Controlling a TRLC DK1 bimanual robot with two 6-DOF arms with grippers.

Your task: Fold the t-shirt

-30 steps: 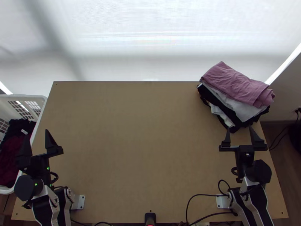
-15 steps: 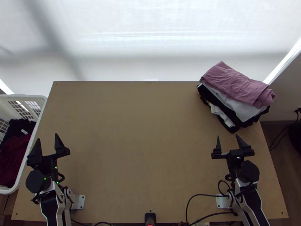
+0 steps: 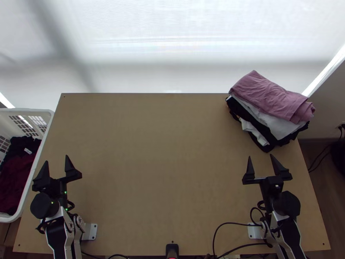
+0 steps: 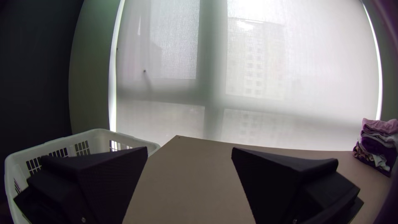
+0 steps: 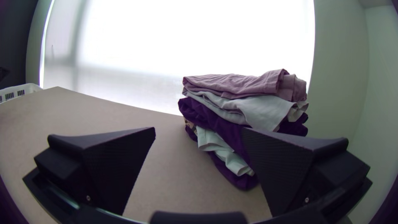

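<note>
- Left hand (image 3: 56, 159) and right hand (image 3: 260, 156) spread, empty, pulled back nearer.
- Clothes stack (image 3: 271, 98) unmoved, far right.
- Likely between folds; next fetch probably from basket (image 3: 26, 111), left.

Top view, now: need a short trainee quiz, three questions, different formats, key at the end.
1. Which lies on top of the clothes stack?
A) the white cloth
B) the pink cloth
C) the black cloth

2. True or false: the right gripper is open, with nothing between its fingers.

3. Fill in: in the top view, the white basket stands at the table's ____ side.

Key: 1 B; 2 true; 3 left.
</note>
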